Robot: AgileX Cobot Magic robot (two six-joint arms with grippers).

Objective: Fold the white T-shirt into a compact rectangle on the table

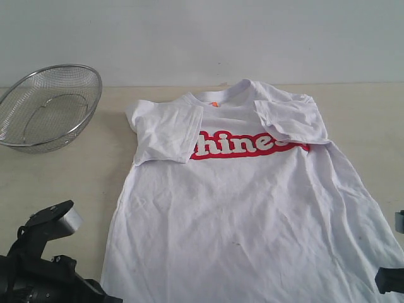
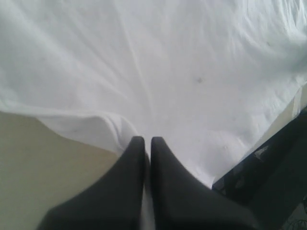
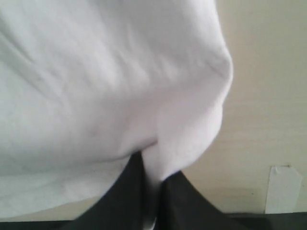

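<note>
Pale beige table (image 1: pixel 63 183) against a plain light wall (image 1: pixel 202 31), nothing busy in the background. The white T-shirt (image 1: pixel 252 221) lies flat, front up, and takes up the middle of the table: collar toward 12 o'clock, hem toward 6 o'clock, running off the near edge of the exterior view. Both sleeves are folded inward onto the chest, one sleeve (image 1: pixel 167 132) at about 10 o'clock of the shirt and the other sleeve (image 1: pixel 290 120) at about 2 o'clock. They cover both ends of the red lettering (image 1: pixel 243 145), so only "hine" reads clearly. The orange neck tag (image 1: pixel 214 104) shows inside the collar. Body fabric is wrinkled, with a few small dark specks. A steel mesh bowl (image 1: pixel 38 113) sits at 10 o'clock on the table, tilted, well apart from the shirt. The left arm (image 1: pixel 38 271) is at 7 o'clock by the hem corner, and bits of the right arm (image 1: pixel 390 279) are at 4 o'clock, right at the frame edge. Left gripper (image 2: pixel 144 141): jaws pressed together at the shirt's edge, with a thin sliver of white cloth between the fingers, so it is pinching the shirt. Right gripper (image 3: pixel 152 165): jaws closed with a bunched fold of shirt edge clamped between them, cloth puckering at the pinch. A pale taped patch (image 3: pixel 283 187) is on the table beside the right gripper.
</note>
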